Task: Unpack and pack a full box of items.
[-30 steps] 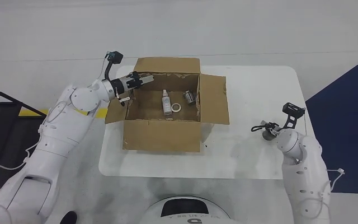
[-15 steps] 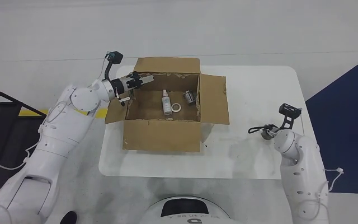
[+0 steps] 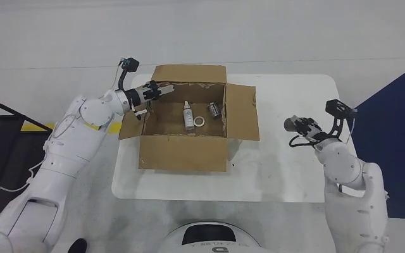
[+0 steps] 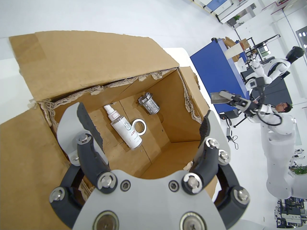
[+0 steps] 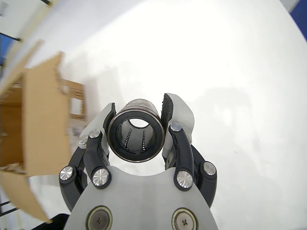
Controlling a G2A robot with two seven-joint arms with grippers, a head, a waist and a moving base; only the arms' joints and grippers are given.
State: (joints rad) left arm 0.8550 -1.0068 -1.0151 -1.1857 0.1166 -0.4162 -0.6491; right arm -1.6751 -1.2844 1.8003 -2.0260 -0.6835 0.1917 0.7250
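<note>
An open cardboard box [image 3: 183,152] stands on the white table [image 3: 278,177]. Inside lie a white spray bottle [image 3: 188,116] [image 4: 123,127], a flat metal ring [image 3: 199,121] [image 4: 139,126] and a ribbed metal cylinder [image 3: 214,110] [image 4: 149,105]. My left gripper [image 3: 166,89] [image 4: 144,118] hangs open over the box's left edge, nothing between its fingers. To the right of the box, above the table, my right gripper [image 3: 292,124] [image 5: 138,111] is shut on a hollow metal bearing sleeve [image 5: 136,135] [image 3: 290,123].
The box flaps are folded outward, the right flap [image 3: 242,112] lying over the table and the far flap [image 3: 188,74] pointing away. Bare tabletop stretches right of the box and along the front edge.
My right arm has lifted the bearing sleeve off the table and swung it up and toward the box. The left arm has not moved.
</note>
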